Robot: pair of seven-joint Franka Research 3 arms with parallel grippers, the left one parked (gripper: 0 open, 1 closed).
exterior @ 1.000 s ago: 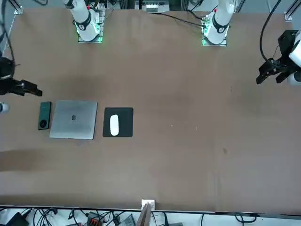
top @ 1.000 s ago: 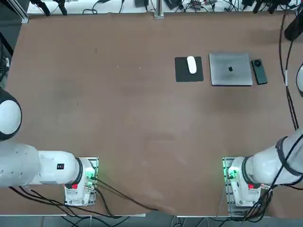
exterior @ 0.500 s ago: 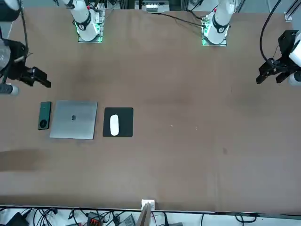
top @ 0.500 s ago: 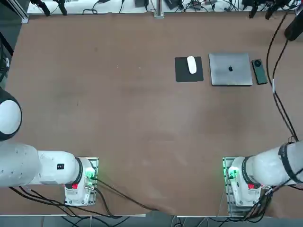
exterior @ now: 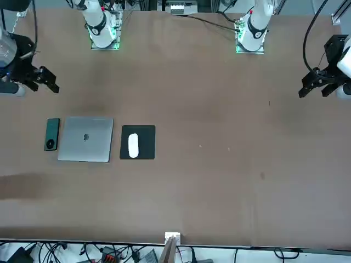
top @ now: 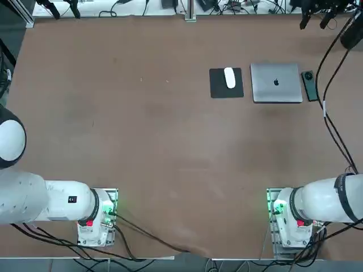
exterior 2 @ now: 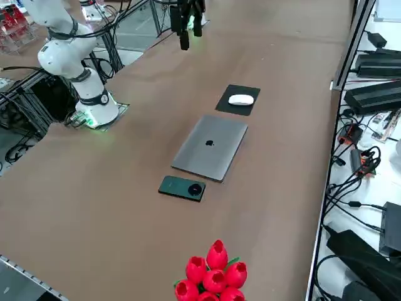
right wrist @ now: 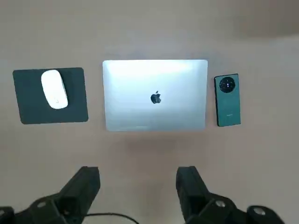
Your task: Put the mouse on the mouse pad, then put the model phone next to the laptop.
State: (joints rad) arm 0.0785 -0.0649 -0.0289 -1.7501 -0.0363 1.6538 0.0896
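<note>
Your R gripper (right wrist: 138, 179), fingers wide apart, hovers over the tbl; white oval mouse (right wrist: 54, 89) on black square mat (right wrist: 74, 100), dark-green rectangular phone (right wrist: 228, 105) just beside silver-grey rectangular laptop (right wrist: 135, 100).

The mouse (top: 229, 78) is lying on the mouse pad (top: 215, 90), left of the laptop (top: 276, 83); the model phone (top: 310, 86) is lying just beside the laptop's right side, all resting on the worktop (top: 170, 141).
</note>
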